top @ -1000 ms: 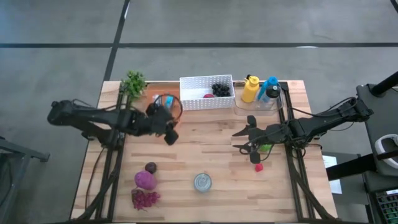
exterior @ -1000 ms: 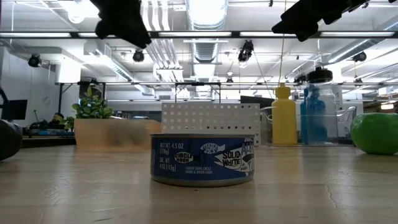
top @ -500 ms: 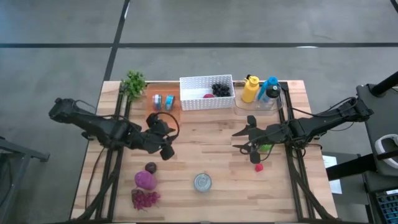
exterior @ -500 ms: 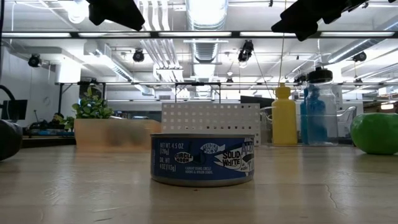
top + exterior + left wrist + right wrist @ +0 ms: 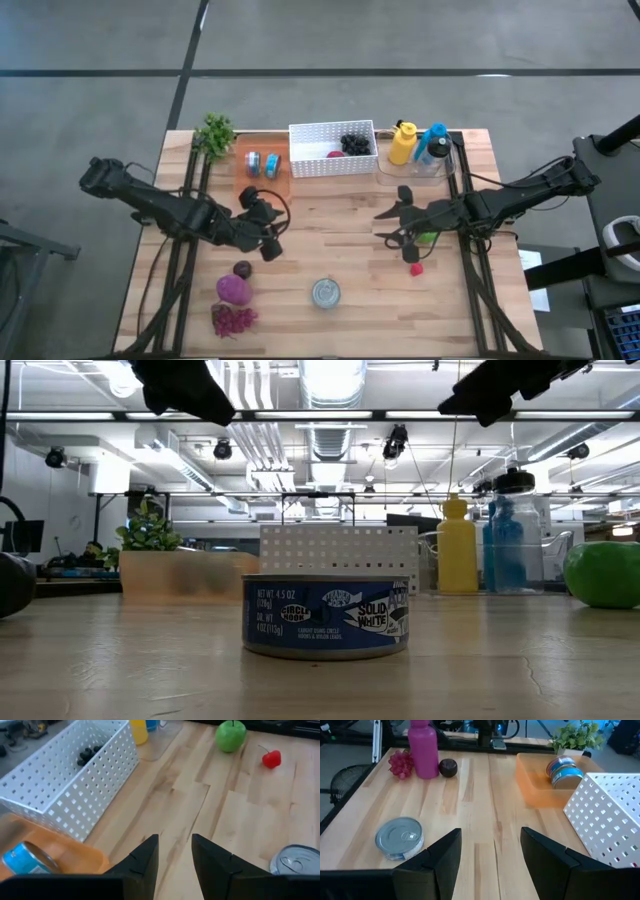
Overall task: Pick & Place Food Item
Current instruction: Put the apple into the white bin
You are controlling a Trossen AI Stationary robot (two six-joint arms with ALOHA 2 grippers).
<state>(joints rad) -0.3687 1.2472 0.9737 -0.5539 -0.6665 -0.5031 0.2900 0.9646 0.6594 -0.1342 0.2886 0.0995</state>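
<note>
Tin (image 5: 326, 292) well apart from left claw (image 5: 268, 243)

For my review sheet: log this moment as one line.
left gripper: open, empty, above table centre-left | right gripper: open, empty, beside green apple | tuna can: untouched, front

The high view looks straight down on the table (image 5: 330, 250). The low view sits at tabletop level, close in front of the tin can (image 5: 325, 616), which every view shows.
</note>
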